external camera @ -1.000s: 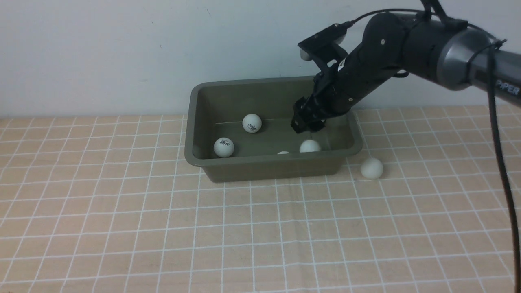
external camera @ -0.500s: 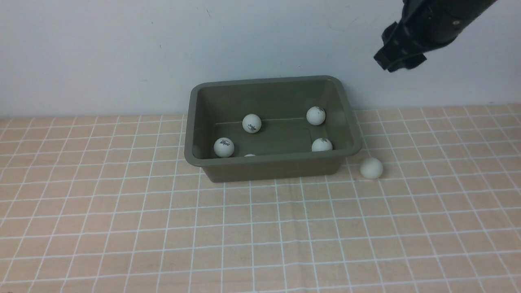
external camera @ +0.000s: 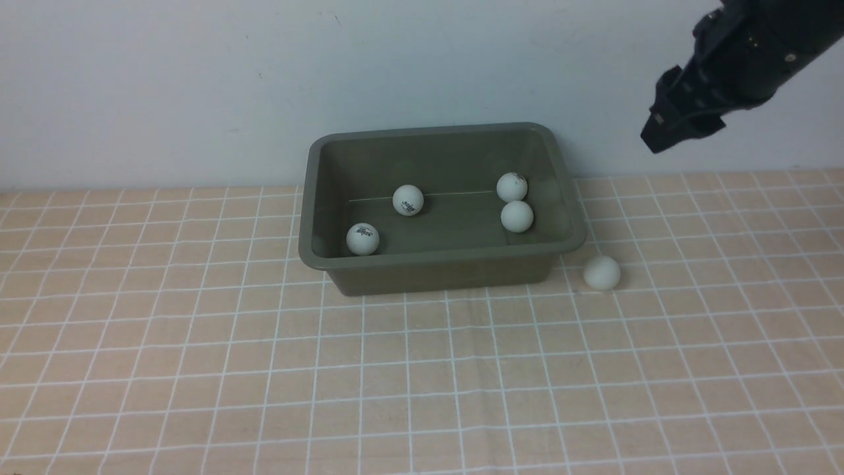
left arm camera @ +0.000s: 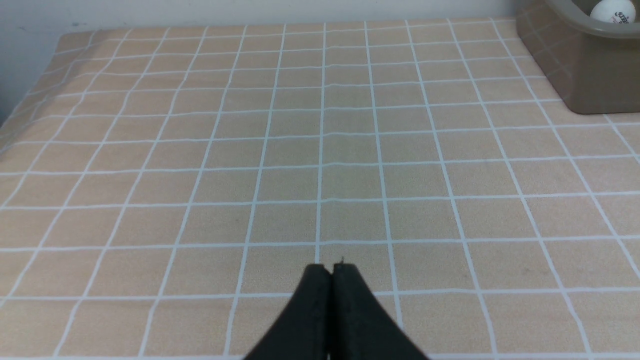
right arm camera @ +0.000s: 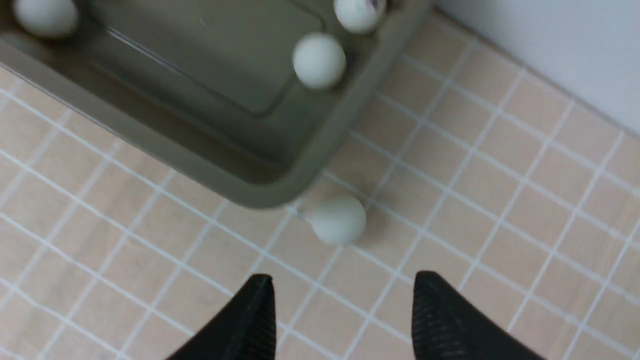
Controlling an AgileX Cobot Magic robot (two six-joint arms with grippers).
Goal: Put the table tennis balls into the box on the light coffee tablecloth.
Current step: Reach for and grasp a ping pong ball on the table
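The olive-green box stands on the light coffee tablecloth with several white table tennis balls inside, among them one near the middle and one at its right end. Another ball lies on the cloth just off the box's front right corner. My right gripper hangs high above the cloth, right of the box, open and empty. In the right wrist view the gripper faces that loose ball, beside the box corner. My left gripper is shut over bare cloth.
A pale wall runs close behind the box. The left wrist view catches only a corner of the box with one ball showing over its rim. The cloth's left edge drops off at the far left of that view.
My right arm has lifted out of the box and swung up and to the right. The balls at the box's right end have rolled; the one by the front wall no longer shows.
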